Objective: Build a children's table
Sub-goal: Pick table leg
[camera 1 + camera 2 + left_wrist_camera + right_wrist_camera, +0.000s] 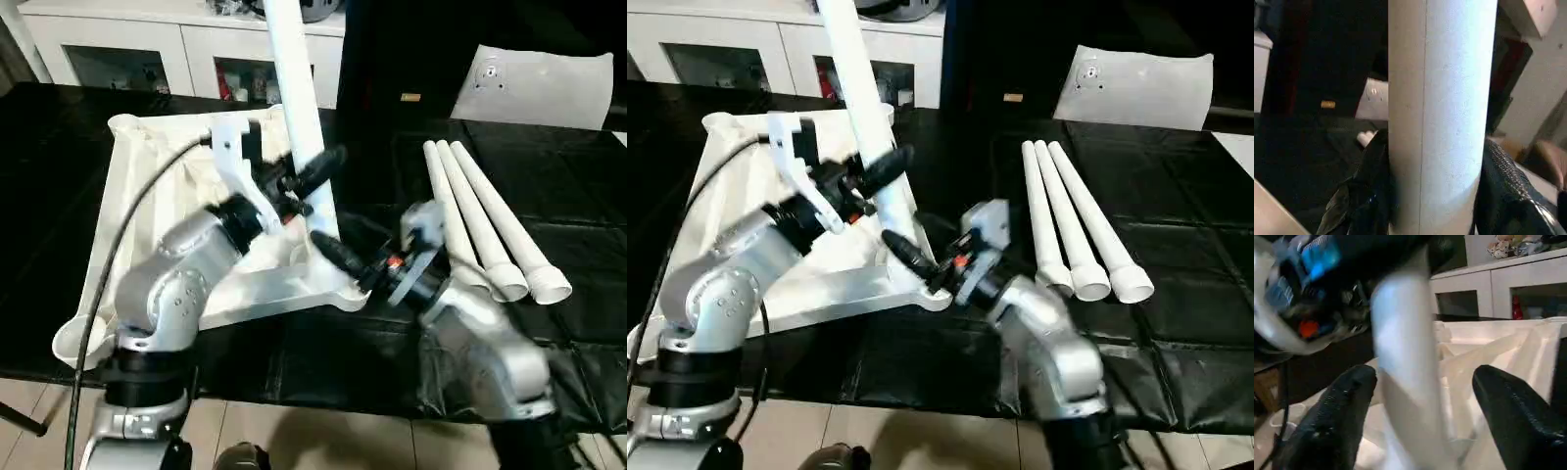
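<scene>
The white table top lies ribbed side up on the black work surface. One white leg rises tilted from its near right corner socket. My left gripper is shut on this leg at mid height; its black fingers press both sides of the leg. Low at the leg's base, my right gripper is open, with its fingers spread on either side of the leg. Three more legs lie side by side to the right.
A flat whitish panel lies at the back right. A white cabinet with glass doors stands behind the work surface. A black cable loops over my left forearm.
</scene>
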Motion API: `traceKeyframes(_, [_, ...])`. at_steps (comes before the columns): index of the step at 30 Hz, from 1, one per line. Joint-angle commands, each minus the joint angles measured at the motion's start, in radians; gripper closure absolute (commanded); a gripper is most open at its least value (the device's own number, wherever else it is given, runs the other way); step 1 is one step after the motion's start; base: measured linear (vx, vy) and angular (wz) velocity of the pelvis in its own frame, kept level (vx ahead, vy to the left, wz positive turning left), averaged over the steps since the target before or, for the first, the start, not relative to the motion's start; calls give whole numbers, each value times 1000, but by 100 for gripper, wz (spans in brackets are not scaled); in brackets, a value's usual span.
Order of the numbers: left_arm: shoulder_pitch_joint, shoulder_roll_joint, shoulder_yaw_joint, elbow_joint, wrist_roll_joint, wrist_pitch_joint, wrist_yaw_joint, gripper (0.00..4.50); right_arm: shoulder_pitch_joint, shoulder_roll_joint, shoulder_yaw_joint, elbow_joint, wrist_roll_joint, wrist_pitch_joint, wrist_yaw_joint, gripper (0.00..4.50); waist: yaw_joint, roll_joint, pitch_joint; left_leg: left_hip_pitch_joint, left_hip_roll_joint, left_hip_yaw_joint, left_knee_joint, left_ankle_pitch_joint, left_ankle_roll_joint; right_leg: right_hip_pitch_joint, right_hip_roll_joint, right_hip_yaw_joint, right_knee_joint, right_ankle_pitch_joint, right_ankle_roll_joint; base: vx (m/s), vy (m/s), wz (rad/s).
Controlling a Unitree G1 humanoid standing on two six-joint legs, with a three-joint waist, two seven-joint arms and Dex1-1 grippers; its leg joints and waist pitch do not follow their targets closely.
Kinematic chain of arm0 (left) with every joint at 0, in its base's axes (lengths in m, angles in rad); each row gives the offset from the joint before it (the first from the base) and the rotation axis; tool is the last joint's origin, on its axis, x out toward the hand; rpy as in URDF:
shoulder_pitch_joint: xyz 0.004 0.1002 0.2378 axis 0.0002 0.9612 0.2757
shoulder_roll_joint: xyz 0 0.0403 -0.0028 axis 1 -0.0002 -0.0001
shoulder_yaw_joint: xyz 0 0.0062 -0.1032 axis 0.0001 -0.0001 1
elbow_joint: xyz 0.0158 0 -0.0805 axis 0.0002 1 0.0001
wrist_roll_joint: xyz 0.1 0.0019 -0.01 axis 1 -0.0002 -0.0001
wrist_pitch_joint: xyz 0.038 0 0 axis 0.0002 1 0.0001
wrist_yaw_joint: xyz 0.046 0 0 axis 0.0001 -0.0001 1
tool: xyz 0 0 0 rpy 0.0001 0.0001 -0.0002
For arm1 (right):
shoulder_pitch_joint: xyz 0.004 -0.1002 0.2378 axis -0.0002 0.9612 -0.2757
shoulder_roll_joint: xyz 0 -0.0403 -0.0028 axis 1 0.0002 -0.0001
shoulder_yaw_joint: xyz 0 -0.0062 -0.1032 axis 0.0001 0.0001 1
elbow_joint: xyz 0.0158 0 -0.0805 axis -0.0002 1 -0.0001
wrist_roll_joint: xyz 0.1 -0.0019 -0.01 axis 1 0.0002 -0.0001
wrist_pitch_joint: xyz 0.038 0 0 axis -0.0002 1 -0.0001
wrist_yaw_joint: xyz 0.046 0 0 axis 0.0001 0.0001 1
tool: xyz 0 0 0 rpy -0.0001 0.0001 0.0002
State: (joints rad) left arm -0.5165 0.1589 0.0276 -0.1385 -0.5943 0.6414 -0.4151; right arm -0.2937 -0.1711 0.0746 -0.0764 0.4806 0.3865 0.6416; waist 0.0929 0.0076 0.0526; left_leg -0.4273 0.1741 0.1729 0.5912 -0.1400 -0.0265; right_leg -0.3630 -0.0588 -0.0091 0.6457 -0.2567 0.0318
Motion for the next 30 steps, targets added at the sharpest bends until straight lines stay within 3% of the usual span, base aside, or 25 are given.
traceKeyframes(1, [-18,23,-25,-19,2,24,-36,268,-32,-33,-16,-1,9,52,18,63,4,3,-66,47,46,-21,-71,-212,-52,14,-64,25,-82,-11,-158,0,0,0])
traceKeyframes(7, [-32,74,-66,-25,-21,52,-144,268,-91,-146,54,36,-10,106,179,13,8,4,-69,47,44,-18,-64,-185,-48,18,-63,23,-78,37,-168,0,0,0])
traceKeyframes(15, [-69,97,-88,-23,-80,76,-262,268,-143,-215,83,86,35,135,349,13,16,-3,-67,49,46,-14,-60,-186,-25,18,-67,23,-77,10,-213,0,0,0])
traceKeyframes(16, [-74,99,-89,-24,-88,78,-276,268,-149,-221,86,94,38,139,369,13,17,-9,-67,48,47,-13,-60,-179,-21,19,-66,23,-77,13,-215,0,0,0])
traceKeyframes(19, [-81,102,-95,-28,-105,85,-315,268,-164,-232,94,112,42,150,412,13,20,-6,-69,48,47,-14,-59,-167,-15,21,-68,22,-76,17,-217,0,0,0])
traceKeyframes(20, [-84,102,-97,-31,-113,86,-332,268,-171,-239,104,120,42,155,438,13,21,-12,-70,48,46,-13,-57,-160,-9,21,-67,22,-74,25,-224,0,0,0])
traceKeyframes(25, [-100,121,-120,-33,-124,84,-398,268,-202,-262,132,164,37,163,519,13,22,-13,-68,48,47,-12,-58,-162,-2,20,-68,21,-74,17,-230,0,0,0])
traceKeyframes(30, [-104,124,-126,-35,-130,86,-421,268,-216,-265,143,186,39,167,550,55,23,-14,-68,47,48,-12,-58,-162,-4,21,-69,21,-75,2,-231,0,0,0])
